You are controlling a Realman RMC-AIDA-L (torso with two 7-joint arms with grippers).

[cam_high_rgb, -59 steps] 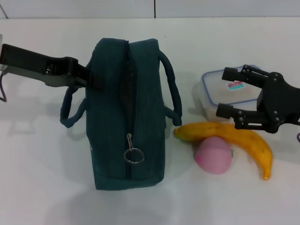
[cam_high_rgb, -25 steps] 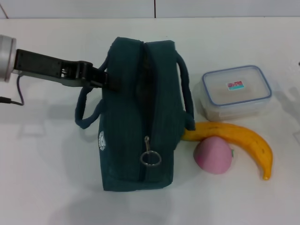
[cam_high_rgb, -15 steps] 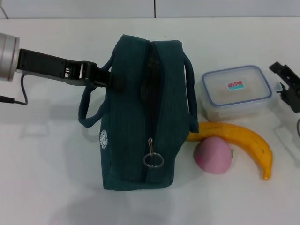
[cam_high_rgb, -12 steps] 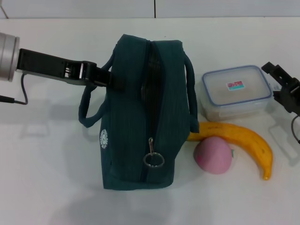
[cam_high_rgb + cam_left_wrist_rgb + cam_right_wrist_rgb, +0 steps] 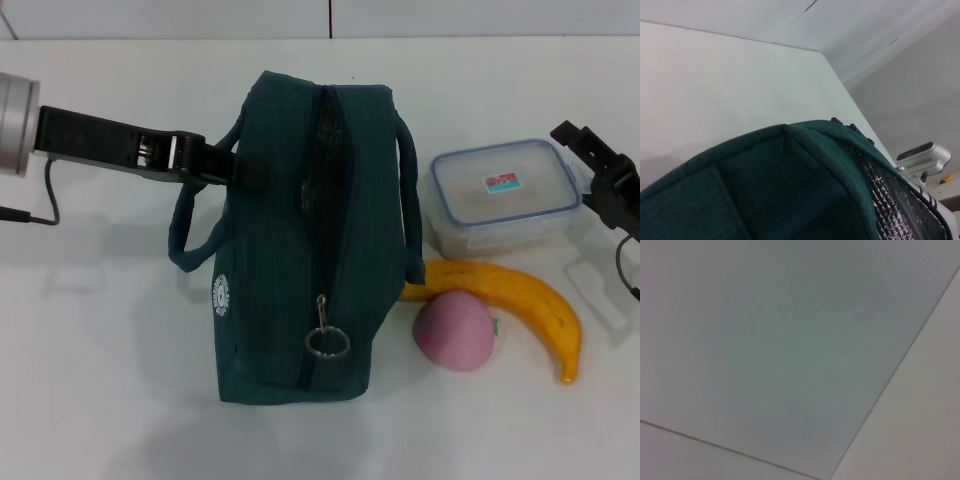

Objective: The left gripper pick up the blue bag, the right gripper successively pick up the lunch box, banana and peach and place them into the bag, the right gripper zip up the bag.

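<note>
Teal blue bag [image 5: 290,250] is pinched at its side by the left gripper [image 5: 235,168] jaws; right gripper [image 5: 600,170] jaws unclear, beside the lunch box [image 5: 505,195] at the desk [image 5: 90,350] edge.

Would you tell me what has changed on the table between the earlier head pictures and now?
The left gripper, clamped on the blue bag, dragged it toward the lunch box. The right gripper left the lunch box, went out of view, and is returning. Banana and peach stayed put.
</note>
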